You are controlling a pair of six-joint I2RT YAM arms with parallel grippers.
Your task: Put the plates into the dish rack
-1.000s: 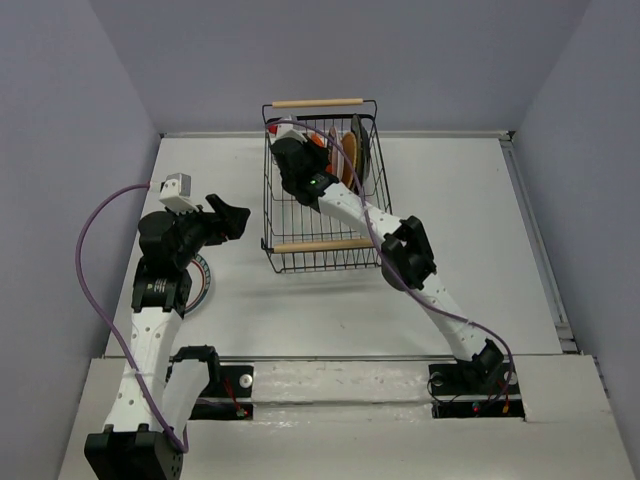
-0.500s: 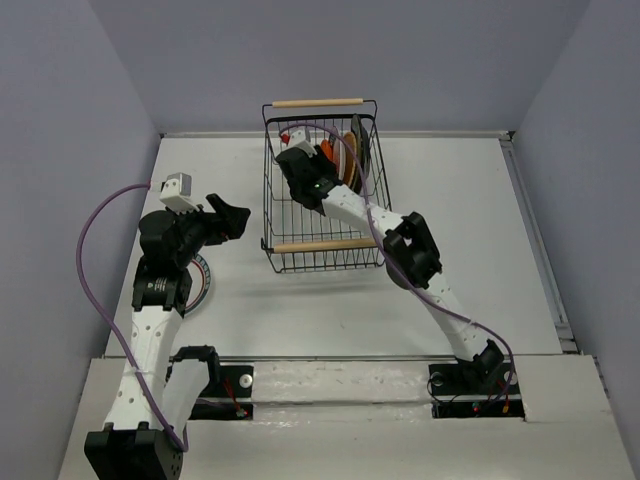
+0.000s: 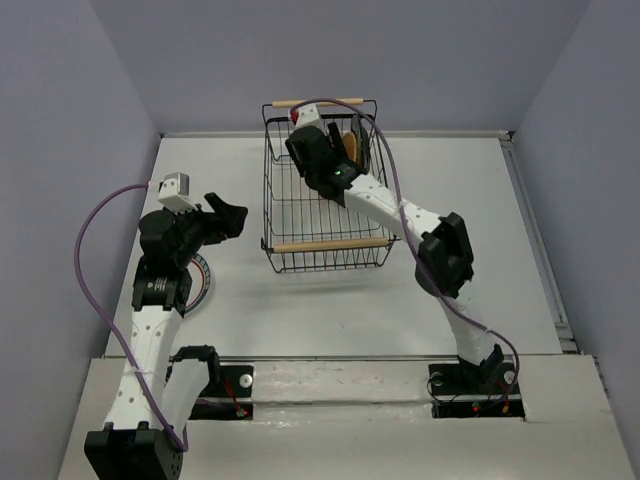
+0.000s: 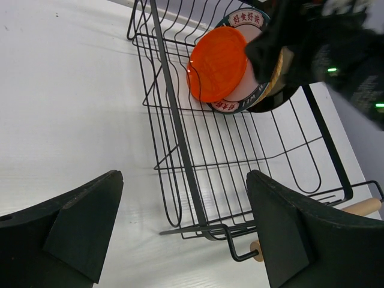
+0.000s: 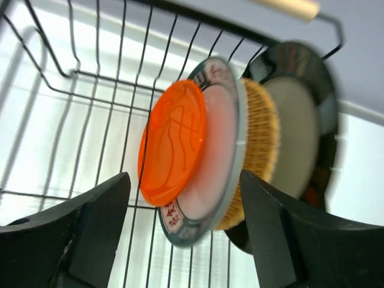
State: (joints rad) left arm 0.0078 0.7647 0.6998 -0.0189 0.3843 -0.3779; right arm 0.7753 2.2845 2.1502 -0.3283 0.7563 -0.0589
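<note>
The dish rack [image 3: 300,205] is a black wire basket standing mid-table. Several plates stand on edge at its far right end: an orange one [image 5: 173,141], a white teal-rimmed one [image 5: 223,159], a tan woven one [image 5: 262,150] and a black-rimmed one [image 5: 303,141]. My right gripper [image 3: 318,152] hovers over them, open [image 5: 185,187], its fingers apart from the stack. Another teal-rimmed plate [image 3: 202,278] lies flat on the table, partly hidden under my left arm. My left gripper [image 3: 226,214] is open and empty [image 4: 185,180], left of the rack, and faces the orange plate [image 4: 217,63].
The rack has a wooden handle bar at its far end [image 3: 318,102] and another at its near end [image 3: 325,245]. Its left half holds no plates. Grey walls close in the white table [image 3: 460,220] on three sides.
My right gripper has opened, letting go of the orange plate, which now stands in the rack. It has risen and shifted right, toward the rack's far end. My left arm has not moved.
</note>
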